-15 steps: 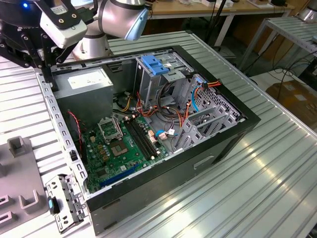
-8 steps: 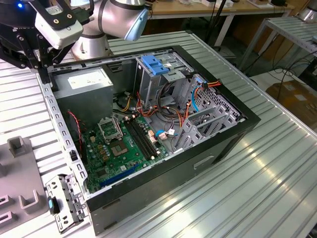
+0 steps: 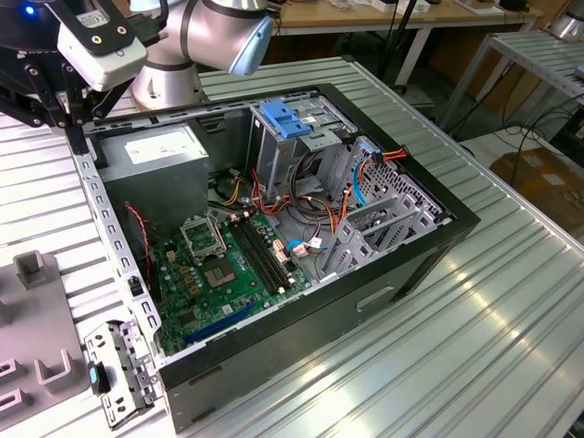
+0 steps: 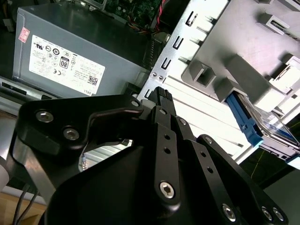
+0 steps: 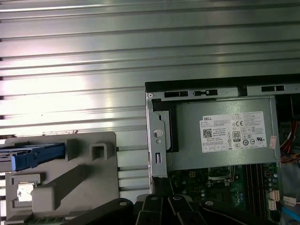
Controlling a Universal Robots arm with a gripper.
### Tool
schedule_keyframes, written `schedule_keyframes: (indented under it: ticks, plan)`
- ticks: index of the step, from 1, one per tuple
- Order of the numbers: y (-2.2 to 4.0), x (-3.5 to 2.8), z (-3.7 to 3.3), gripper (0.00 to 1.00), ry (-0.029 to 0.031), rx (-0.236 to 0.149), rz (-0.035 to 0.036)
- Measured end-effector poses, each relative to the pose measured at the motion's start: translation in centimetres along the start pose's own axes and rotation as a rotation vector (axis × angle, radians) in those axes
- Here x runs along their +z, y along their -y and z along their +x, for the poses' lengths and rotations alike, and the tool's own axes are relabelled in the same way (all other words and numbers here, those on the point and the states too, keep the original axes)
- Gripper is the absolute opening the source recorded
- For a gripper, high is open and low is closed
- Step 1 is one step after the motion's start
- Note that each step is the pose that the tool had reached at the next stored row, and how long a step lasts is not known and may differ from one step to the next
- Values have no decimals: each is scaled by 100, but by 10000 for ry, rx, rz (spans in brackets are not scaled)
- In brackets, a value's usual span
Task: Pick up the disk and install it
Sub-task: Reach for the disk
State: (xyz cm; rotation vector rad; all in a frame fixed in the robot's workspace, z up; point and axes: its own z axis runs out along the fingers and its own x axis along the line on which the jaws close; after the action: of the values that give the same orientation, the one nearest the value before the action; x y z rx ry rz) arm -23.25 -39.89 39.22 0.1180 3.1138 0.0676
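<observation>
Gripper (image 4: 161, 95): black, hung just beside the power-supply box (image 4: 93, 33), over the chassis frame (image 4: 174, 55).
Disk (image 4: 271, 131): blue-railed, sat in the grey fixture (image 4: 243, 28), well apart from the power-supply box.

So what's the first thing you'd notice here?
The open black metal computer case sits in the middle of the exterior view, its green circuit board showing inside. In the first wrist view, the silver-grey metal disk in blue plastic rails rests on a grey plastic tray beside the case.
</observation>
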Motion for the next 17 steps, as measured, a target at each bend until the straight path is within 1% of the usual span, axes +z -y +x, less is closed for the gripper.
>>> schedule_keyframes:
  ticks: [8,17]
  plan:
    - [2,0,24,11,-7,1,1]
    - [5,0,67,11,-12,2,1]
